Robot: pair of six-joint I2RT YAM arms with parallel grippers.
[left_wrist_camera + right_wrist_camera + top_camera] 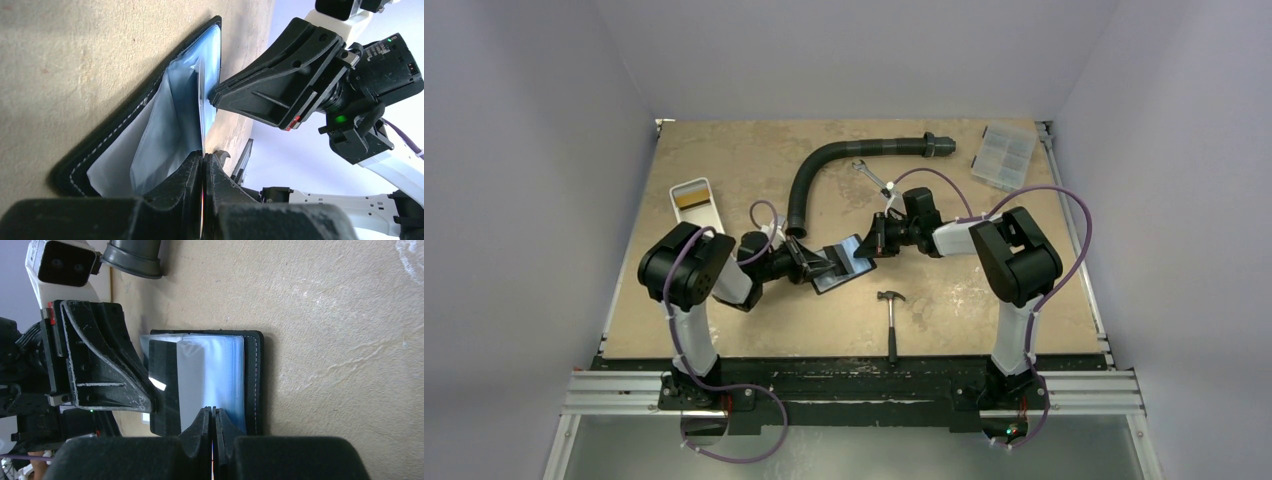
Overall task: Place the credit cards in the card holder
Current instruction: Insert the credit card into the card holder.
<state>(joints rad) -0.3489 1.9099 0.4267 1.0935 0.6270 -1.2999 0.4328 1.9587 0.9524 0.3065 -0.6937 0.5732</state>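
Lying open on the bench (pixel 754 160) beyond the head of the hammer (pixel 891 325), the card holder (pixel 252 385) looks light and floppy, its glossy pocket leaves slippery, and the left gripper (pixel 204 159) and right gripper (pixel 212 413) each have jaws clenched on a leaf's thin edge, probably the best hold.

— Where does the card holder (pixel 849 262) lie?
— Mid-table (pixel 804 325), between the left gripper (pixel 822 270) and the right gripper (pixel 871 243), one at each end of it.
— And around it?
— The hammer (pixel 891 318) is in front. The hose (pixel 829 165) and wrench (pixel 871 178) are behind. The tray (pixel 704 215) is far left, and the compartment box (pixel 1004 155) sits in the back right corner.
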